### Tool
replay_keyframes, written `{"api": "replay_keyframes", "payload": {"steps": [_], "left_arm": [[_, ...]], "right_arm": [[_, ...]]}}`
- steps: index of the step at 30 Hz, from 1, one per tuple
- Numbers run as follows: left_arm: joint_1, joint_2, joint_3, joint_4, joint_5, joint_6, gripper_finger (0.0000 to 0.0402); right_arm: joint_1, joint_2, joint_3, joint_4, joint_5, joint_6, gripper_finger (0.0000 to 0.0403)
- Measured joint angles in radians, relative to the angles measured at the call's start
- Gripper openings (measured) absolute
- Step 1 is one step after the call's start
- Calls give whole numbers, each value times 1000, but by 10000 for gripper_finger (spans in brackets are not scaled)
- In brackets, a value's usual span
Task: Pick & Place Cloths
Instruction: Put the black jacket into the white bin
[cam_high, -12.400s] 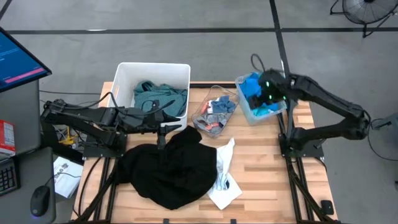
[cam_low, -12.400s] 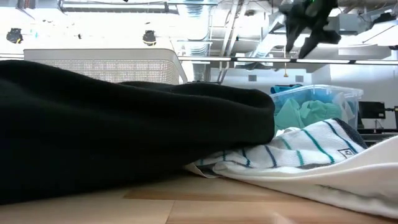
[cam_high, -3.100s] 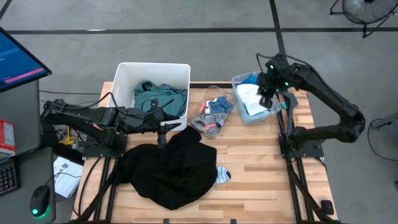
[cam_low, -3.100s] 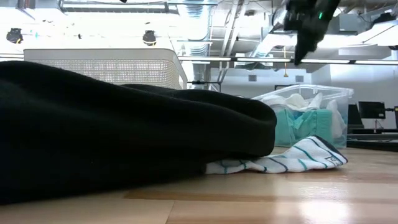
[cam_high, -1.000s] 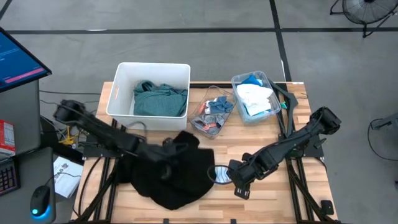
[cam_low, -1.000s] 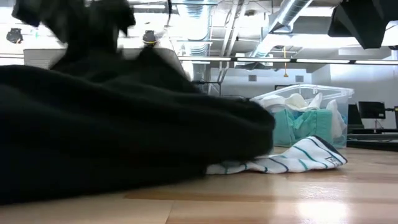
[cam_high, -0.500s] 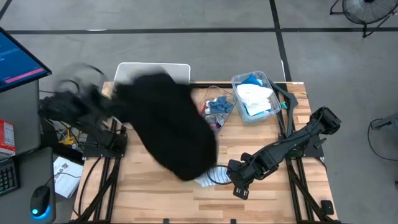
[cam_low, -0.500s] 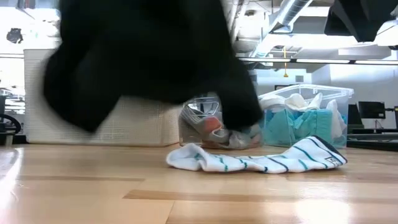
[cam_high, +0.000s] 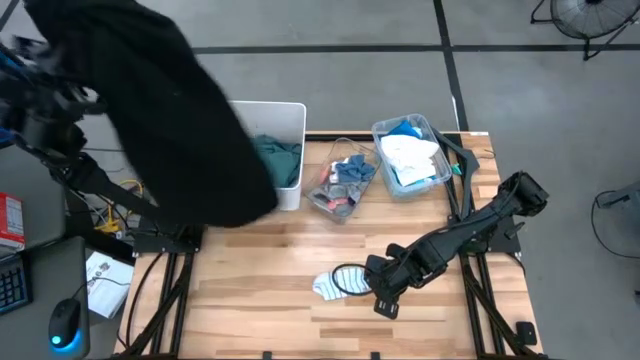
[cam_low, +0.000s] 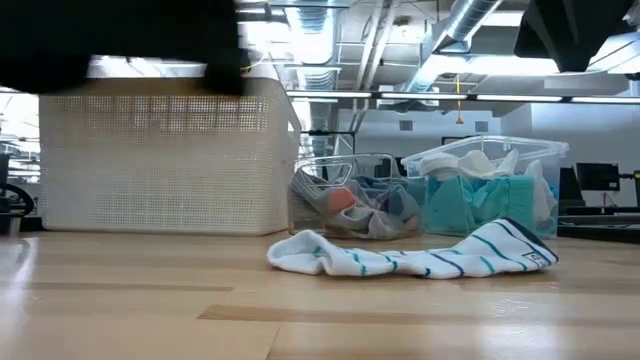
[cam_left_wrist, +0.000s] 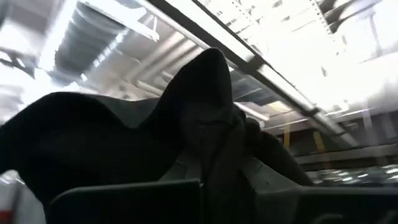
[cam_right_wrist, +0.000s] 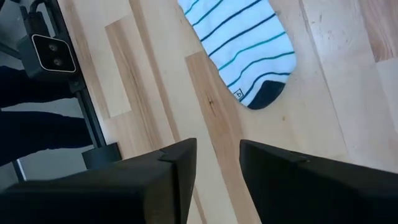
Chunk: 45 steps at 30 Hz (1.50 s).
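Note:
The large black garment (cam_high: 170, 110) hangs high over the table's left side, in front of the white bin; its lower hem shows at the top left of the low view (cam_low: 120, 40). My left gripper (cam_left_wrist: 200, 183) is shut on it, raised and tipped upward; in the high view the cloth hides it. A white sock with teal stripes (cam_high: 333, 284) lies flat on the table near the front edge (cam_low: 410, 260). My right gripper (cam_high: 368, 280) hovers just right of the sock, fingers pointing steeply down (cam_right_wrist: 217, 149), a narrow gap between them with nothing in it. My left gripper pinches a bunched fold of the black garment (cam_left_wrist: 208, 146) between its two shut fingers, which slant upward. The cloth rises in a peak past the fingers and drapes down around them. The garment is lifted clear of the table and hangs slack; how many layers are held I cannot tell.
The white bin (cam_high: 292, 120) at the far left holds a teal-green shirt (cam_high: 280, 155). A clear bin (cam_high: 343, 182) of small pieces and another clear bin (cam_high: 410, 160) with white and cyan cloth stand at the back. Bare wood lies between the bins and the sock.
My left gripper has swung up and toward the table's far left, tipping from downward to upward. The black garment has come off the table entirely and hangs in the air, which has uncovered the whole striped sock. The sock has shifted a little.

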<state>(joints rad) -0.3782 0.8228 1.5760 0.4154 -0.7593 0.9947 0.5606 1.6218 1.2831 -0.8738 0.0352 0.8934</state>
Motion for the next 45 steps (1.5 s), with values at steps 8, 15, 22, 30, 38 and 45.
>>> {"api": "replay_keyframes", "payload": {"steps": [8, 15, 22, 30, 38, 45], "left_arm": [[0, 106, 167, 4, 6, 419, 10], [0, 222, 306, 23, 68, 645, 10], [0, 334, 489, 27, 85, 756, 10], [0, 352, 582, 28, 114, 686, 10], [0, 366, 568, 10, 157, 697, 9], [21, 391, 569, 8, 157, 672, 9]], "right_arm": [[0, 0, 0, 0, 0, -13, 119], [0, 0, 0, 0, 0, -40, 119], [0, 0, 0, -1, 0, -69, 119], [0, 0, 0, -1, 22, -109, 119], [-23, -1, 0, -4, 23, -158, 119], [-63, -1, 0, -3, 21, -190, 119]]}}
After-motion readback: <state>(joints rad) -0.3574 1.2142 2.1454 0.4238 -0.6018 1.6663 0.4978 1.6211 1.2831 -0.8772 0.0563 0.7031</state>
